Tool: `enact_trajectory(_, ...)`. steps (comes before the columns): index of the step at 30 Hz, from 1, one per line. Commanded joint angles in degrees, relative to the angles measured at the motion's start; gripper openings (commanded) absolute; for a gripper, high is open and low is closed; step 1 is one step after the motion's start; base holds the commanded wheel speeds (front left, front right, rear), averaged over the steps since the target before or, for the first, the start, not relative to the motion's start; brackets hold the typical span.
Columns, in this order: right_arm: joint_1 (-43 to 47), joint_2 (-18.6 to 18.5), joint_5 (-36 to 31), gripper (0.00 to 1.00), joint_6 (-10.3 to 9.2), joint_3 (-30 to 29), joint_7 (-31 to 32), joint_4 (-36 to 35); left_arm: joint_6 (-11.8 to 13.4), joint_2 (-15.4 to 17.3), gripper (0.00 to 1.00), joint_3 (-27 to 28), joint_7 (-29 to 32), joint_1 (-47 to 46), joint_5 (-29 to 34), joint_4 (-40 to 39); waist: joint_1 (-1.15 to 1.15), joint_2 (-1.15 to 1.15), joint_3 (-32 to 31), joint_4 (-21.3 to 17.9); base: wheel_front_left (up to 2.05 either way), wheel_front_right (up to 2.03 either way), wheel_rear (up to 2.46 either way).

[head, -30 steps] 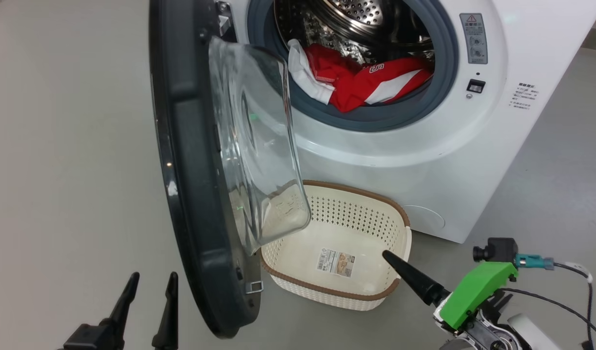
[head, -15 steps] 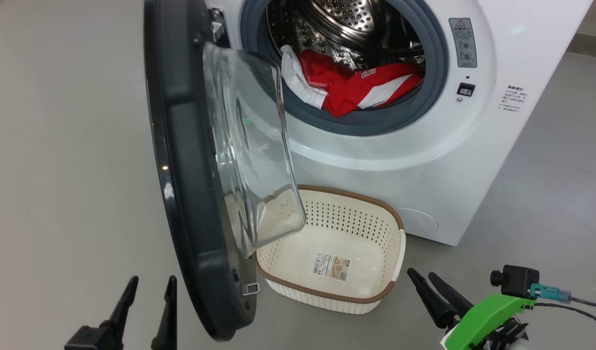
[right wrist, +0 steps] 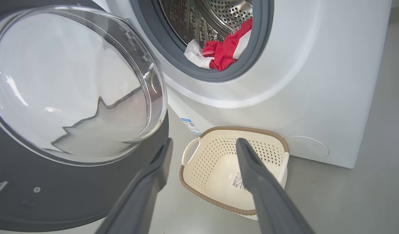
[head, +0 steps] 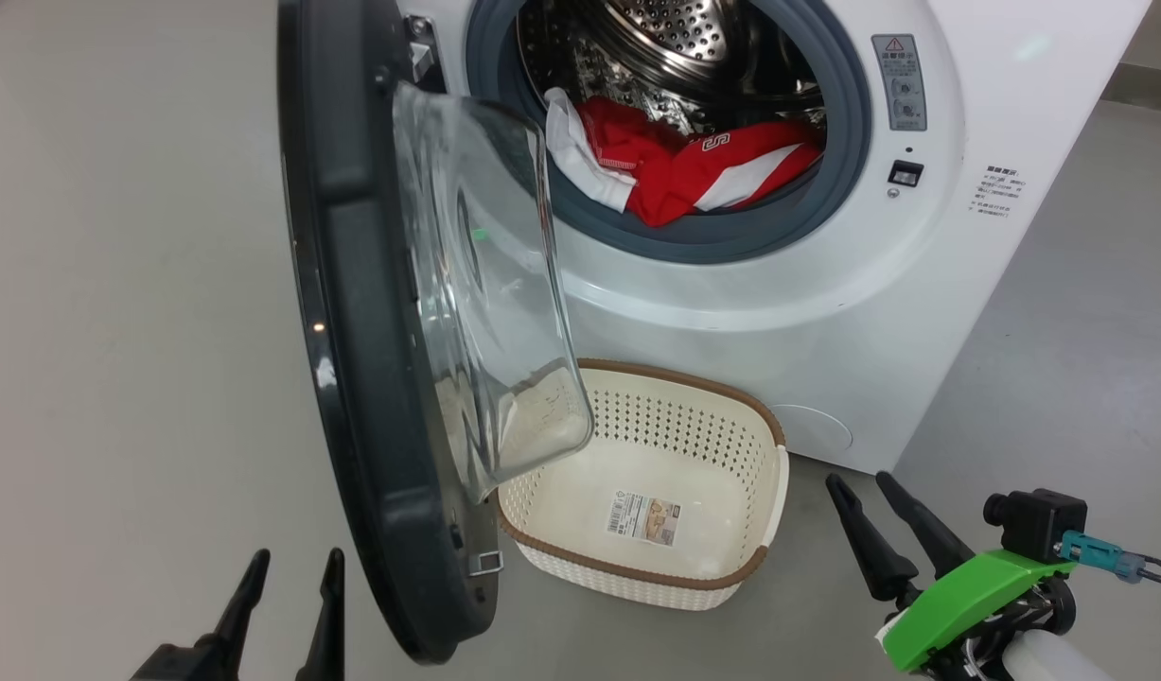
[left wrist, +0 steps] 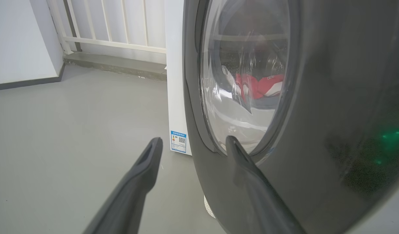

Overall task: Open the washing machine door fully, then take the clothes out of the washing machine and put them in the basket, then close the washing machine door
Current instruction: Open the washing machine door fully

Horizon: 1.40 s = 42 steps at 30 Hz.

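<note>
right end effector (head: 856, 479) has backed off the basket (head: 680, 373), open and empty; left end effector (head: 297, 554) open too. door (head: 353, 284) is wide open, clothes (head: 694, 170) next.

We find ourselves in a bare utility room: the washing machine (head: 826, 284) sits on smooth grey floor (left wrist: 72, 113), with a white wall (left wrist: 20, 39) and white railing (left wrist: 121, 45) beyond.

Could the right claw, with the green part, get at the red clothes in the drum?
Probably yes: the right gripper is open, the washing machine door hangs aside on the left, and the clothes lie at the open mouth.
</note>
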Motion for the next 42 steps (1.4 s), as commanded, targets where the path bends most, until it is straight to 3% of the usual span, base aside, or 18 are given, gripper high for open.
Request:
enact_trajectory(1,0.51,0.84,-3.33,1.0,0.43,-1.27,-0.77,-2.2,-0.31,0.59,1.0,2.14,-0.7,-1.07,0.4,-1.31,0.0,0.0,0.11,-0.04,0.0,0.0,0.0)
enact_trajectory(10,4.39,4.29,-19.15,1.0,0.43,-10.46,-0.78,-8.52,-0.31,0.59,1.0,2.24,-0.7,-1.3,0.33,-1.53,0.0,0.0,0.54,-0.29,0.0,0.0,0.0)
enact_trajectory(19,7.17,6.39,-30.28,1.0,0.43,-15.77,-0.78,-12.87,-0.31,0.59,1.0,2.22,-0.7,-1.55,0.14,-1.76,0.0,0.0,0.83,-0.33,0.0,0.0,0.0)
enact_trajectory(25,9.16,7.54,-34.59,1.0,0.43,-16.89,-0.78,-11.21,-0.31,0.59,1.0,2.26,-0.7,-1.51,-0.01,-1.63,0.0,0.0,0.56,-0.25,0.0,0.0,0.0)
enact_trajectory(38,9.9,8.91,-37.02,1.0,0.43,-18.08,-0.78,-9.29,-0.32,0.59,1.0,2.76,-0.7,-1.54,-0.09,-1.74,0.0,0.0,0.21,-0.3,0.0,0.0,0.0)
enact_trajectory(39,9.89,8.9,-37.15,1.0,0.43,-18.18,-0.79,-9.33,-0.3,0.59,0.94,3.12,-0.7,-1.64,-0.59,-1.98,0.0,0.0,0.14,-0.3,0.0,0.0,0.0)
enact_trajectory(40,9.91,8.91,-37.26,1.0,0.43,-18.25,-0.79,-9.34,-0.22,0.59,0.39,3.64,-0.7,-1.76,-1.15,-2.27,0.0,0.0,0.08,-0.29,0.0,0.0,0.0)
enact_trajectory(41,9.93,8.93,-37.32,1.0,0.43,-18.33,-0.79,-9.35,-0.18,0.59,0.0,4.25,-0.7,-1.94,-1.71,-2.75,0.0,0.0,0.0,-0.27,0.0,0.0,0.0)
enact_trajectory(42,9.95,8.95,-37.45,1.0,0.43,-18.44,-0.79,-9.41,-0.04,0.59,0.0,4.91,-0.7,-2.08,-2.13,-3.33,0.0,0.0,-0.12,-0.25,0.0,0.0,0.0)
